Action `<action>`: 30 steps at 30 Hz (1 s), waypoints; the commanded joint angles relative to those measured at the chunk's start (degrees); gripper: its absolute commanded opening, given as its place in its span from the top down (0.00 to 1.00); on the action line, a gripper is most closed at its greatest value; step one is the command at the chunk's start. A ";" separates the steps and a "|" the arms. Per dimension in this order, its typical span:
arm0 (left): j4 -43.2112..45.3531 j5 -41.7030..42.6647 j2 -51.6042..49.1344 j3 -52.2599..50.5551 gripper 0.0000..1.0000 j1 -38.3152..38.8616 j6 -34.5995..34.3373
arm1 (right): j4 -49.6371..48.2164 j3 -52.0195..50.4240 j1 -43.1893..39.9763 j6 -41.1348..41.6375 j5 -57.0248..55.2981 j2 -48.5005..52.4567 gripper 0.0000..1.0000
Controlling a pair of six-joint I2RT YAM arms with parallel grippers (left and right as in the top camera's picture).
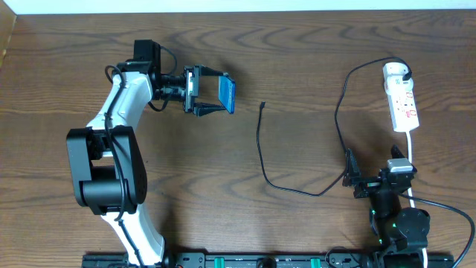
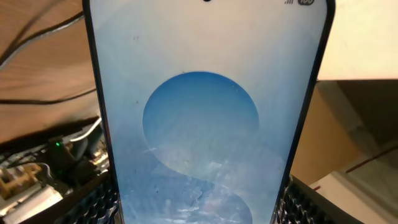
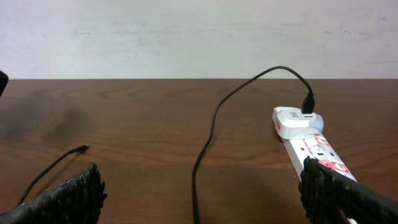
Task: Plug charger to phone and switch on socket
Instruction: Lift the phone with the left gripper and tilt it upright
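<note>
My left gripper (image 1: 210,91) is shut on the phone (image 1: 227,94) and holds it on edge above the table, blue screen toward the wrist camera; the phone fills the left wrist view (image 2: 205,112). The charger cable (image 1: 262,152) lies on the table, its connector tip (image 1: 263,104) just right of the phone, apart from it. The cable runs right and up to a white plug (image 1: 395,72) on the socket strip (image 1: 404,104). My right gripper (image 1: 370,180) is open and empty at the front right. In the right wrist view the cable (image 3: 208,134), tip (image 3: 83,148) and strip (image 3: 311,146) show.
The strip's white cord (image 1: 411,160) runs down past my right arm. A pale wall (image 3: 186,37) stands behind the table's far edge. A black rail (image 1: 253,260) runs along the front edge.
</note>
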State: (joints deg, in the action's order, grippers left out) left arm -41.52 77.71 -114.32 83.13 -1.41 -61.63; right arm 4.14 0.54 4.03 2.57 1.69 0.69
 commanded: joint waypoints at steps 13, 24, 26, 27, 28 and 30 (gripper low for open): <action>0.09 2.19 2.12 1.49 0.34 -0.31 -7.28 | 0.11 -0.22 -0.24 0.59 -0.09 -0.28 0.01; 0.09 -5.57 2.12 1.49 0.34 -0.28 -7.02 | 0.11 -0.22 -0.24 0.59 -0.09 -0.28 0.01; 0.09 -12.22 2.12 1.49 0.34 -0.13 -6.58 | 0.09 -0.22 -0.24 0.59 -0.09 -0.28 0.01; 0.09 -14.64 2.12 1.49 0.34 -0.13 -5.73 | 0.11 -0.22 -0.24 0.59 -0.07 -0.28 0.01; 0.07 -17.18 2.12 1.49 0.34 -0.13 -4.81 | 0.11 -0.22 -0.24 0.59 -0.07 -0.28 0.01; 0.04 -21.84 2.12 1.49 0.34 -0.13 -2.64 | 0.11 -0.22 -0.24 0.59 -0.09 -0.28 0.01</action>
State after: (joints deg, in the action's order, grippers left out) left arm -41.50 64.77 -114.32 83.13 -1.41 -67.64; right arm 4.12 0.54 4.03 2.57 1.69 0.69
